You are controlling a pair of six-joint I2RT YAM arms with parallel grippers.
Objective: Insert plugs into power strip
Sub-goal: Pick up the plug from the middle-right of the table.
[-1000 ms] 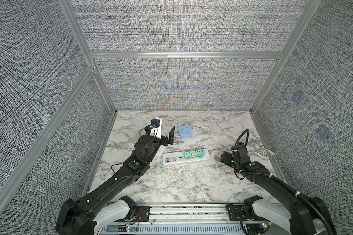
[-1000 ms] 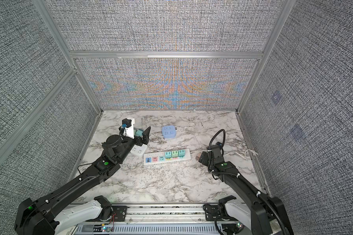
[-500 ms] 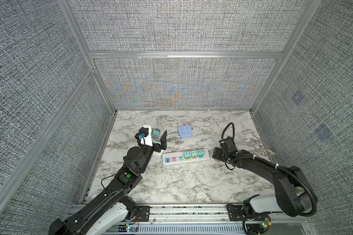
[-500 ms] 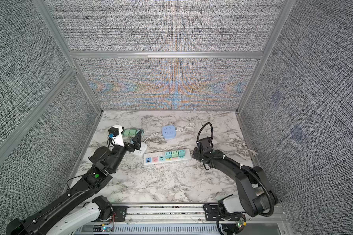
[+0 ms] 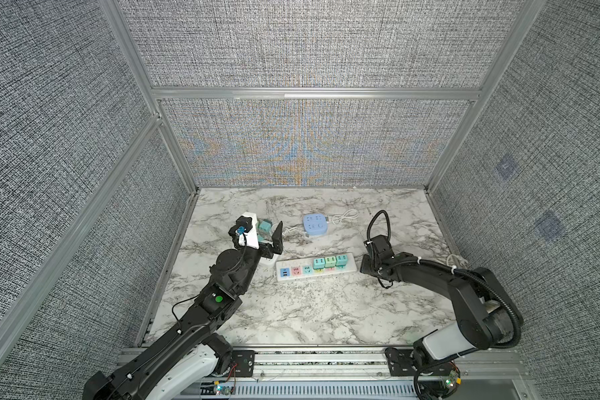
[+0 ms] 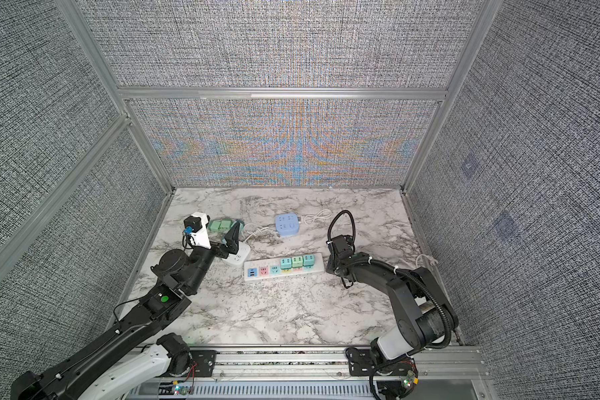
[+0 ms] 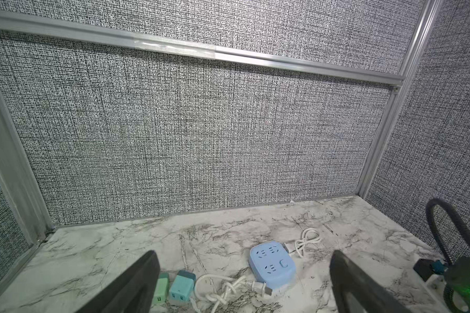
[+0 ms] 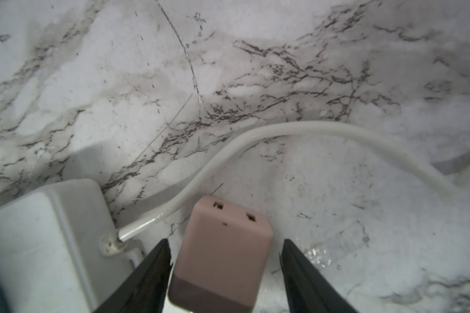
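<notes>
My right gripper [image 8: 225,241] straddles the dusty pink plug [image 8: 228,230] lying on the marble table [image 8: 337,67] beside the cord end of the white power strip [image 8: 38,244], fingers not yet pinching. My left gripper [image 7: 243,253] hangs spread wide.

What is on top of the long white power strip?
Three greenish plugs sit in a row on the power strip, toward one end. The blue face, pink face and teal face beside them are bare. The plugs hide their prongs and sockets.

The right end effector [image 8: 225,241] has swung beside the power strip [image 5: 351,267], narrowing around the pink plug [image 8: 223,268].
</notes>
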